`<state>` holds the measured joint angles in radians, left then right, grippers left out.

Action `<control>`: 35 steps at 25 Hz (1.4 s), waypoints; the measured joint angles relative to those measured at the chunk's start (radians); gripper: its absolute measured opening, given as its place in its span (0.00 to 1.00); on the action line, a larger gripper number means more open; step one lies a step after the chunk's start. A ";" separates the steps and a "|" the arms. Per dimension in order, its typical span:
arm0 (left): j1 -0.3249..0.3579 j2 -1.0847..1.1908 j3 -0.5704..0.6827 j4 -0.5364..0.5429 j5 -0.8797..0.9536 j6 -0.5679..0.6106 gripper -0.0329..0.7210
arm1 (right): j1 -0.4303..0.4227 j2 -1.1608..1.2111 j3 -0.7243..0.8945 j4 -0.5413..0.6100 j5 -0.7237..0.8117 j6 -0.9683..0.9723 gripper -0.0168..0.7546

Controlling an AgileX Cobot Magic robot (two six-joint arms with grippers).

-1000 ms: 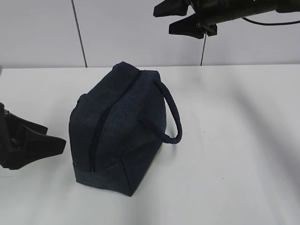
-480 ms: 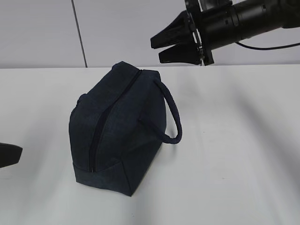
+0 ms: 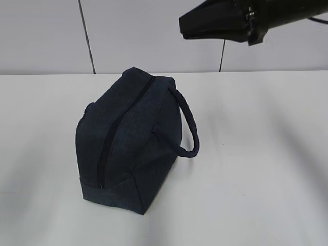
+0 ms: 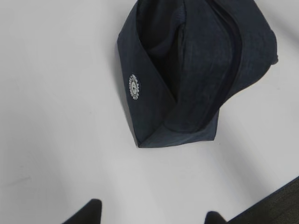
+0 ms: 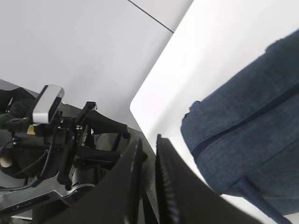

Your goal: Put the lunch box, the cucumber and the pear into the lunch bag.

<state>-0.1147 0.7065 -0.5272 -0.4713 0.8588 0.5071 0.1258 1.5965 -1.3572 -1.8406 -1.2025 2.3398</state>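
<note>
Bag zipped on the tabletop (image 3: 266, 169), both grippers clear.
My lunch bag (image 3: 130, 143) lies zipped; right gripper (image 5: 148, 154) is nearly closed on nothing, left gripper (image 4: 149, 215) stands apart, empty (food items unseen, presumably inside).

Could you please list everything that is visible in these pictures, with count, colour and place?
lunch bag: one, dark navy, middle of the table, zipper shut.
loop handle: one, dark navy, on the bag's right side.
round logo: one, white, on the bag's end panel.
table: one, white, under the bag.
wall: pale grey, behind the table.
left gripper: one, black, open, empty, above the table near the bag's end.
right gripper: one, black, jaws nearly together, empty, in the air above the bag.
</note>
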 joint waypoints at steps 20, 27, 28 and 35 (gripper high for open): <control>0.000 -0.108 0.001 -0.053 0.069 -0.004 0.40 | 0.148 -0.166 0.018 0.000 -0.018 0.059 0.02; 0.000 -0.109 0.001 -0.057 0.070 -0.004 0.37 | 0.148 -0.166 0.018 0.000 -0.015 0.059 0.02; 0.000 -0.109 0.001 -0.057 0.070 -0.004 0.37 | 0.148 -0.166 0.018 0.000 -0.015 0.060 0.02; 0.000 -0.109 0.001 -0.058 0.070 -0.004 0.36 | 0.148 -0.166 0.018 0.000 -0.009 0.061 0.02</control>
<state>-0.1147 0.5976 -0.5260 -0.5295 0.9287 0.5034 0.2735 1.4304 -1.3397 -1.8406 -1.2114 2.4012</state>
